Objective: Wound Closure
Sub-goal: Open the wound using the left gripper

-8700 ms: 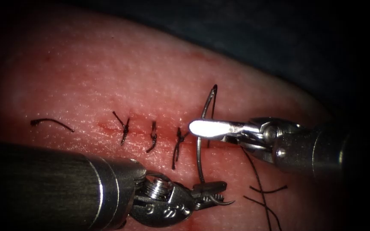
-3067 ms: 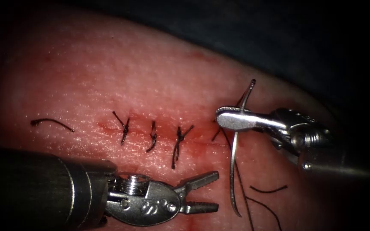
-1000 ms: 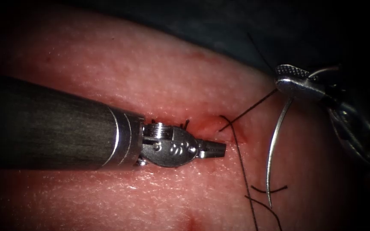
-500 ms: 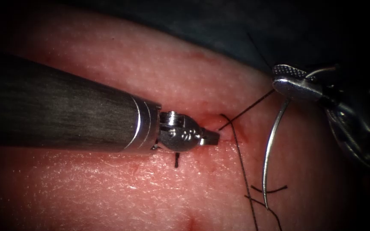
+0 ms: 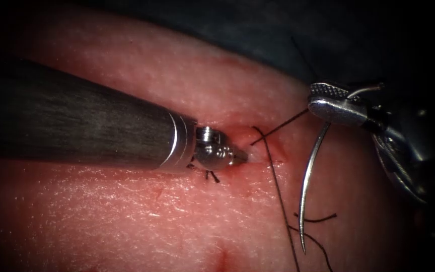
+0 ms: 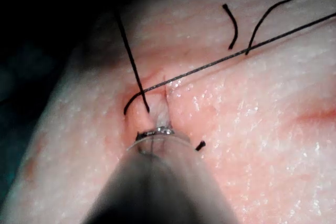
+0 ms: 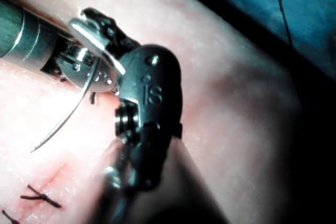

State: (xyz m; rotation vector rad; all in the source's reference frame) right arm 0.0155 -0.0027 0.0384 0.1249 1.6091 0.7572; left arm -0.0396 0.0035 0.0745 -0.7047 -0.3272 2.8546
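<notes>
Right claw (image 5: 328,103) clenched the needle (image 5: 308,176) near its tail, clear of the tissue (image 5: 127,216), right of the cut (image 5: 263,151). Left claw (image 5: 237,157), clenched and empty, pressed there, probably steadying the tissue.

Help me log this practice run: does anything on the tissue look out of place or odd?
Only minor things: loose cut ends of thread lie on the tissue beside the needle tip, and red fluid stains the cut. The right tool holds the needle clear of the tissue.
</notes>
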